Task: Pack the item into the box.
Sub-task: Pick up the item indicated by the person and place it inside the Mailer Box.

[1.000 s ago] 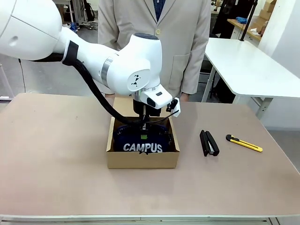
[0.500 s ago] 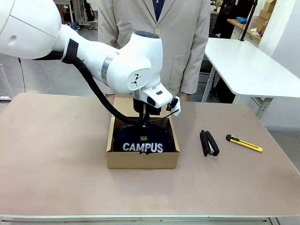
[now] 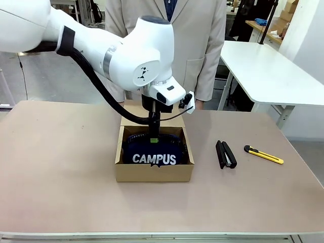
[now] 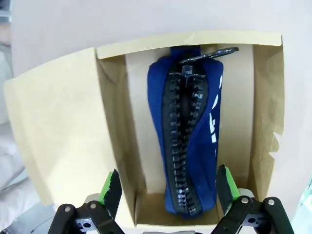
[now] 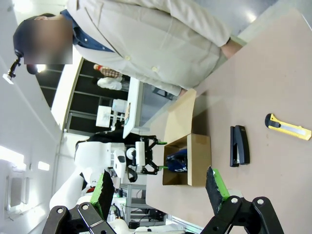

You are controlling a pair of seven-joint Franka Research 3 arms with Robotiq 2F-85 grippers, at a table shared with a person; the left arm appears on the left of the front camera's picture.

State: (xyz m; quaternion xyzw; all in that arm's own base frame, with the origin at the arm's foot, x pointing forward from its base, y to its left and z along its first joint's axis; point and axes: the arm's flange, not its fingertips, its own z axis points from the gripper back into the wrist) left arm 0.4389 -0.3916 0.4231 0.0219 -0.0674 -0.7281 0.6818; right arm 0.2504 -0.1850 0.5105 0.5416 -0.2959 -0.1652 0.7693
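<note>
A wide brownish table (image 3: 61,202) is carrying the whole scene, and nearest on it the shallow brown cardboard box (image 3: 152,174) is sitting open. The soft navy-blue fabric zip pouch (image 3: 154,158) with white "CAMPUS" lettering is lying inside it, zip upward, nearly filling its width. The left gripper (image 4: 168,185) is hanging just above the pouch with its green-padded fingers spread to either side, pinching nothing, so the placing is looking done; lifting clear and perhaps folding down the cardboard lid flap (image 4: 53,136) are looking like what is left. The right gripper (image 5: 158,183) is waiting well apart, spread and empty. A black stapler (image 3: 226,154) and a yellow utility knife (image 3: 263,155) are lying beside the box, blocking nothing. A person in a beige coat (image 3: 172,40) is standing beyond.
</note>
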